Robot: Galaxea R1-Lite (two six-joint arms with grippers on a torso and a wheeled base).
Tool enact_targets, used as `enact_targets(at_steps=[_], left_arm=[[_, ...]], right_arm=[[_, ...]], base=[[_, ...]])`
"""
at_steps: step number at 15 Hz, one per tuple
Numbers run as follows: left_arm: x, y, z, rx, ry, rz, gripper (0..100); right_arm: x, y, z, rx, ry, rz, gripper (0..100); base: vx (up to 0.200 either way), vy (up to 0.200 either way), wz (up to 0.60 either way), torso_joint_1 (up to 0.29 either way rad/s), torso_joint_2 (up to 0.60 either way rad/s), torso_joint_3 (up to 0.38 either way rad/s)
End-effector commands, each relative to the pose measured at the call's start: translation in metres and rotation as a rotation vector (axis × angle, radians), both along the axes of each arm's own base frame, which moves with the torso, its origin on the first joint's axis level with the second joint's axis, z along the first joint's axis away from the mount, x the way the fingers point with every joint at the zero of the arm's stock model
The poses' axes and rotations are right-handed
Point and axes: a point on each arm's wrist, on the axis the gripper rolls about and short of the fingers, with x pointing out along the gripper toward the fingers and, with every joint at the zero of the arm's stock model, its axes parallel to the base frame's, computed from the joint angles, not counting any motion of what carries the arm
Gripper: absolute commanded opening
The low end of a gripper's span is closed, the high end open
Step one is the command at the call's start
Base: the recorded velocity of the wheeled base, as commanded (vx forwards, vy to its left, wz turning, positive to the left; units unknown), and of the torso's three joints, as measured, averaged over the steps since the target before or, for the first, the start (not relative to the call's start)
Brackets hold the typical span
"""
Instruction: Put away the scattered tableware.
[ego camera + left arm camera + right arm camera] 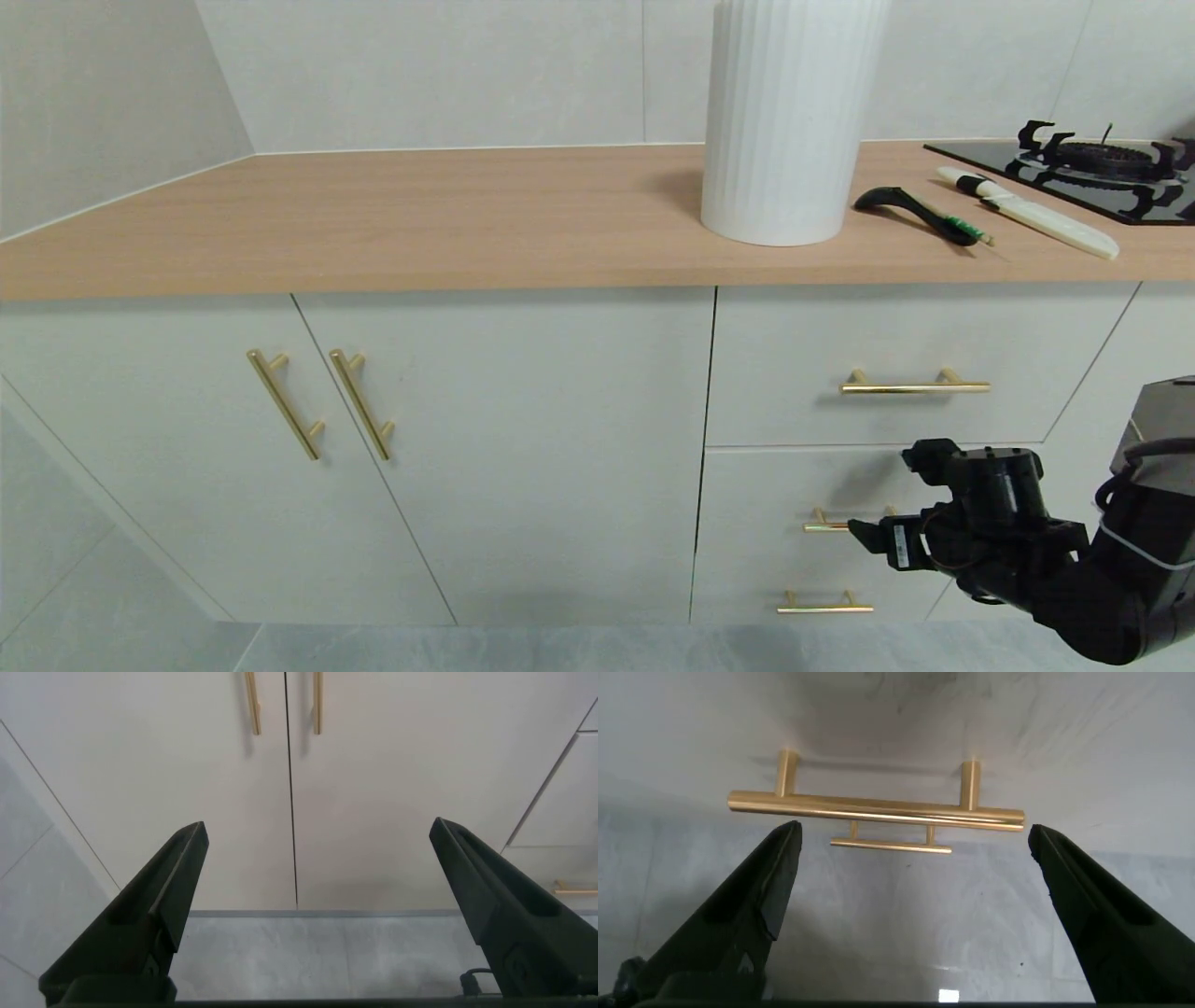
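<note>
Head view:
- Wood counter [420, 224] runs along a tiled wall.
- Tall white ribbed container [789, 121] stands upright on it, right of centre.
- Scattered tableware lies on the counter between the container and the hob [1102, 168].
- Black-handled utensil [920, 215] w/ green tip lies flat, just beside the container's base.
- White knife [1032, 213] lies flat near it on the hob side, not touching it. Its far end is close to the hob edge.
- Below the counter: two cupboard doors w/ slanted gold handles [285, 403] on the left, a drawer stack on the right.
- Top drawer handle [915, 385], middle drawer handle [831, 525] and bottom drawer handle [825, 609] all sit on shut fronts.
- Right claw [896, 499] is low, in front of the middle drawer. Fingers are spread, one above and one below the handle's right end, gripping nothing.

Left wrist view:
- Left claw [318, 831] is spread wide and empty.
- It faces the seam between the two cupboard doors, w/ the lower ends of their handles above.
- Grey floor [327, 952] is below. A bit of a drawer handle shows at the edge.

Right wrist view:
- Right claw fingers [747, 915] are set wide apart, w/ the middle drawer handle lying across the gap just ahead of the tips.
- No contact visible.
- Bottom drawer handle is beyond it, w/ floor past that.
</note>
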Motion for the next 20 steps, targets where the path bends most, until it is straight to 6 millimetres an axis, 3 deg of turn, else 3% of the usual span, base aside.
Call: enact_targets(at_steps=[1,7,20], left_arm=[[0.000,0.000,0.000,0.000,0.001,0.001,100],[0.000,0.000,0.000,0.000,0.001,0.001,100],[0.000,0.000,0.000,0.000,0.001,0.001,100]], right_arm=[[0.002,0.000,-0.006,-0.001,-0.005,-0.004,100],[0.010,0.002,-0.014,-0.004,-0.078,-0.031,100],[0.014,0.002,-0.027,-0.034,-0.062,-0.058,100]], base=[[0.000,0.000,0.00,0.000,0.00,0.000],[0.000,0.000,0.00,0.000,0.00,0.000],[0.000,0.000,0.00,0.000,0.00,0.000]])
